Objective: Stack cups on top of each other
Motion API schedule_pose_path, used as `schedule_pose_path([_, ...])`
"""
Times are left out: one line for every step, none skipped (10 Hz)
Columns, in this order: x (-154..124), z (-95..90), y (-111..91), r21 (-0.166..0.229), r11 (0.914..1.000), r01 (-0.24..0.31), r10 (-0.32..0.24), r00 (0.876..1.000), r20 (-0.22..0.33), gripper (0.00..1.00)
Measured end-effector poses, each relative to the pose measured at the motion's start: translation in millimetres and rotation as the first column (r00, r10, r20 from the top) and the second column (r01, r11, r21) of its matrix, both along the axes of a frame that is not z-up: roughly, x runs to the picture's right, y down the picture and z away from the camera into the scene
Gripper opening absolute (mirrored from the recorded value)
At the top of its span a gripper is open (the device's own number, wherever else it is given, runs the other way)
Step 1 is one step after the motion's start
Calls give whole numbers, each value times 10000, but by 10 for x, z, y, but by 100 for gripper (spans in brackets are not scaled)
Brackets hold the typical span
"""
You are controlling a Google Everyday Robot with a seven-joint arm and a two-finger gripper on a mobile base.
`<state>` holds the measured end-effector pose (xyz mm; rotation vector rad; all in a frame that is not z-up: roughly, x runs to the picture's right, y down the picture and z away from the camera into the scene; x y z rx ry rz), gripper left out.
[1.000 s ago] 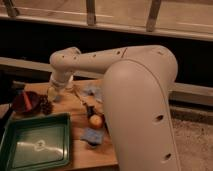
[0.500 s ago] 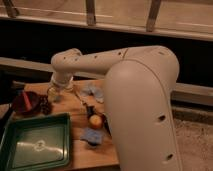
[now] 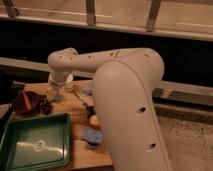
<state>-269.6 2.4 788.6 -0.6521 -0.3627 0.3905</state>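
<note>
From my remote station: the robot's beige arm point(image 3: 130, 95) fills the right of the camera view and reaches left over the wooden bench point(image 3: 75, 107). Its pincer point(image 3: 53, 93) hangs well above the bench's far left part, jaws spread wide, with nothing that I can see held in them. The white cup point(image 3: 69, 82) stands upright just right of the pincer, near the bench's back edge. A small blue-grey cup point(image 3: 57, 97) appears right at the pincer's tip in the view; I cannot tell whether the two touch. The cups are apart, not stacked. A reddish-brown bowl point(image 3: 25, 102) lies left of the pincer. A green tray point(image 3: 20, 145) takes the front left corner. A flat blue sponge point(image 3: 92, 135) rests near the front edge, beside the arm.
</note>
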Motion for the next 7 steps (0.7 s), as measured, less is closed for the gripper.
schedule_pose_path([-34, 40, -2, -27, 9999, 137, -137, 9999, 77, 64])
schedule_pose_path([-49, 98, -10, -54, 9997, 244, -244, 9996, 125, 64])
schedule_pose_path([-62, 158, -11, -100, 9994, 331, -329, 9993, 178, 64])
schedule_pose_path([-102, 213, -13, -156, 9991, 398, -394, 9989, 266, 64])
schedule_pose_path([-149, 257, -11, -207, 9987, 466, -458, 9982, 389, 64])
schedule_pose_path([-225, 312, -26, -258, 9982, 545, -530, 9971, 547, 64])
schedule_pose_path([-316, 358, -22, -313, 9974, 647, -623, 9954, 730, 64])
